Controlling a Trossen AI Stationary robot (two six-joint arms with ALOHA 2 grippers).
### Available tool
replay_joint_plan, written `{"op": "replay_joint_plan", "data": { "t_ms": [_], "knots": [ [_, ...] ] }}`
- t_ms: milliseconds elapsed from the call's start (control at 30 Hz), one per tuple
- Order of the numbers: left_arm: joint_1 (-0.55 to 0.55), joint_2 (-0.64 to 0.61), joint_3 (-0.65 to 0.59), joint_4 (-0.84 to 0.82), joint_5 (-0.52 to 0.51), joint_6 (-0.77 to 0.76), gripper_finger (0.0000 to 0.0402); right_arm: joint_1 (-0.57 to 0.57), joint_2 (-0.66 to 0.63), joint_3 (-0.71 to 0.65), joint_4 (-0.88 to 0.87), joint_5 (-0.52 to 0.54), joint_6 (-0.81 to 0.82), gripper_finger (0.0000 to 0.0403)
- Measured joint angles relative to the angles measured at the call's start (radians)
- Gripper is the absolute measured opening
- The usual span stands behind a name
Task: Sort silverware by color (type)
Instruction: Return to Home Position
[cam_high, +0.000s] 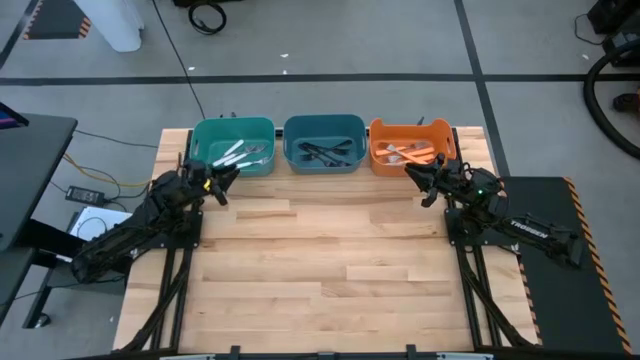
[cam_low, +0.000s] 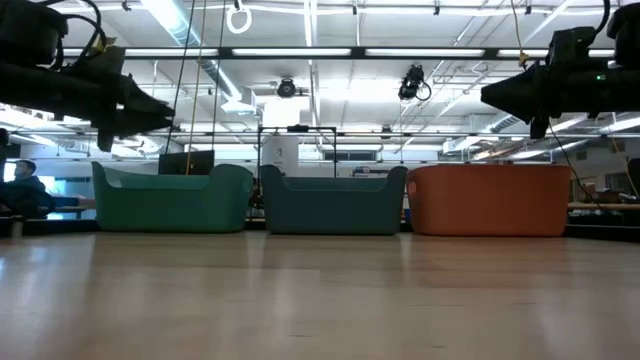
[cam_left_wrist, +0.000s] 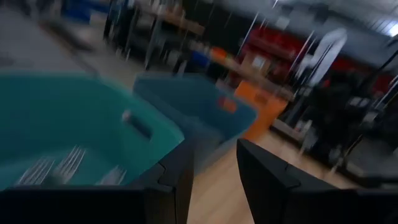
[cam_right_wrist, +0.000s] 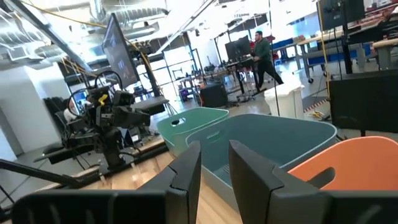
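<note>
- Though raised just short of the teal bin (cam_low: 170, 200), grips nothing: left gripper (cam_high: 222, 180), fingers (cam_left_wrist: 177, 180) apart and empty, probably because no sorting seems left to do.
- Likewise apart and empty, hovering at the near edge of the orange bin (cam_low: 490, 200): right gripper (cam_high: 415, 172).
- Divided by colour, as the task asks: silverware (cam_high: 240, 153), with white pieces in the teal bin, black pieces (cam_high: 325, 152) in the blue bin (cam_low: 335, 205), orange-handled pieces (cam_high: 408, 153) in the orange bin.
- Lined up side by side along the far edge: all three bins, within easy reach of both arms.
- Underneath: pale planked wooden table (cam_high: 320, 260), no loose cutlery visible on it.
- Beyond: a big workshop with strip lights, desks and monitors, one person (cam_right_wrist: 261, 53) standing far off, another person (cam_low: 25, 185) seated off to the left of the teal bin.
</note>
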Motion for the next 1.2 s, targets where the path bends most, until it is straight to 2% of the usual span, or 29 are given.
{"op": "replay_joint_plan", "data": {
  "t_ms": [67, 200, 1200],
  "knots": [
    [0.0, 0.0, -0.041, 0.117, 0.0, -0.001, 0.013, 0.0, -0.003, 0.0, 0.002, 0.0, 0.0, 0.009],
    [0.0, 0.0, -0.043, 0.156, 0.002, -0.001, 0.013, 0.0, -0.002, 0.0, 0.001, 0.0, 0.0, 0.009],
    [0.002, 0.002, -0.043, 0.161, 0.002, -0.001, 0.0131, -0.003, -0.006, 0.0, 0.001, 0.0, 0.0, 0.009]
  ]
}}
